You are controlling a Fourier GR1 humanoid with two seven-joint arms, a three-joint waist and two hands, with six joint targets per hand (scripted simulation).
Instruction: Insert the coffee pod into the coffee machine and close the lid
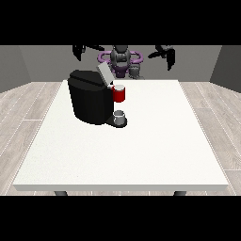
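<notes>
Front view, my listing. Item: coffee machine (pixel 89 96), black, on the desk (pixel 141 150), well forward of both robot hands; lid (pixel 104 73) tilted up, I judge left open to receive the pod. Item: red thing at the machine (pixel 119 94), under the lid. Item: grey thing (pixel 120 115) on the machine's base; I cannot tell whether it is the pod. Item: robot hand at the view's left (pixel 79 51) and robot hand at the view's right (pixel 165 52), both raised behind the desk, holding nothing; finger spread, cannot tell.
</notes>
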